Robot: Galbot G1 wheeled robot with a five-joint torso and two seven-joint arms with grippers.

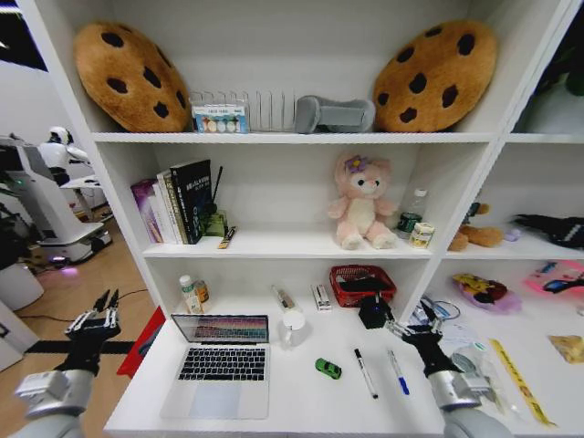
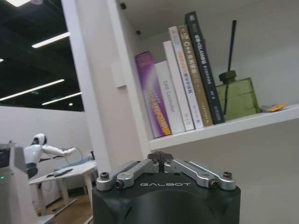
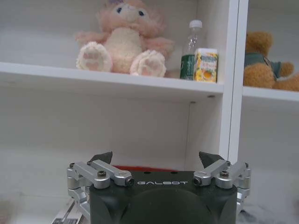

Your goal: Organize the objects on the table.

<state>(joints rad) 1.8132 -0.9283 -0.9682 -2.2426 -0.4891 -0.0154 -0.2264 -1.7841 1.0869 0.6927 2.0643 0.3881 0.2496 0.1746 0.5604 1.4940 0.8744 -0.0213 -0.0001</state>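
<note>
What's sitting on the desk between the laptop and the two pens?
In the head view, a tiny green toy car sits on the bare desk between the laptop and the pens.

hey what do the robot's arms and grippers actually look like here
Both arms end in rounded grey-silver forearm segments. The left gripper and right gripper each have a black housing with white GALBOT lettering, silver metal linkage bars fastened with dark screws, and black fingertips. No loose cables show.

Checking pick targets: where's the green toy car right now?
In the head view, the green toy car sits on the table, just right of the open laptop and left of the black-capped pen.
</note>
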